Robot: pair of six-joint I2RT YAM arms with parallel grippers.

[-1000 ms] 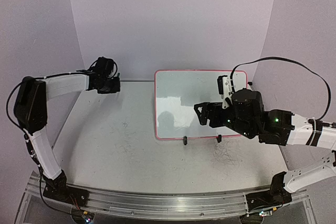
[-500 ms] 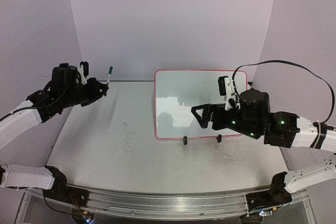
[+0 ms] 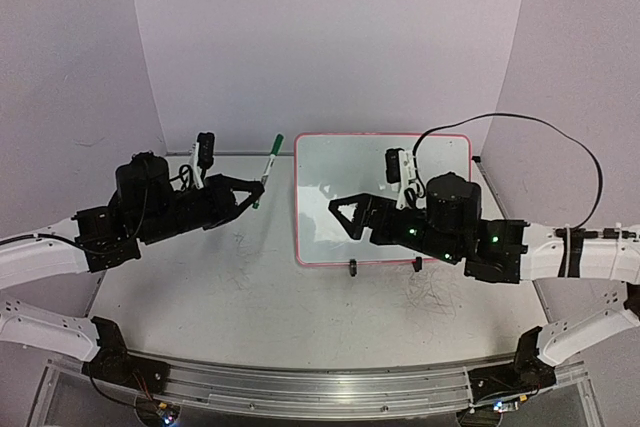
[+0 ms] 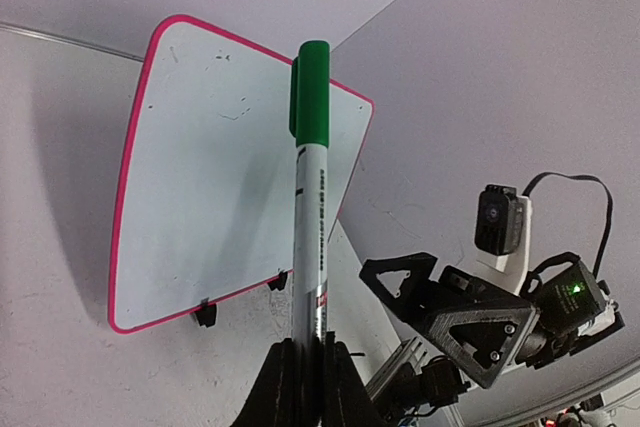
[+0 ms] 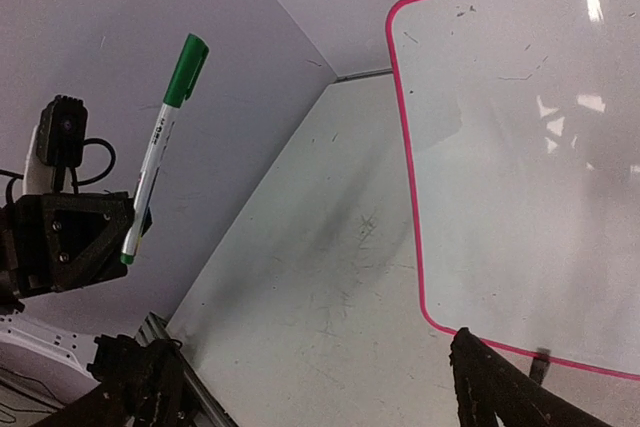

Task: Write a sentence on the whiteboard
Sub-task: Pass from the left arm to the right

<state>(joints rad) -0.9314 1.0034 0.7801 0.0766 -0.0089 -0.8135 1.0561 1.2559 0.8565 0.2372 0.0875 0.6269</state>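
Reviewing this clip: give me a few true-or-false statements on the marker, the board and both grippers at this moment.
1. The left gripper is shut on a green marker. True.
2. The marker is uncapped, with its tip bare. False: the green cap is on the end that points away from the gripper.
3. A line of green writing runs across the whiteboard. False: the board shows only a few faint specks, no words.
4. The right gripper is open and holds nothing. True.
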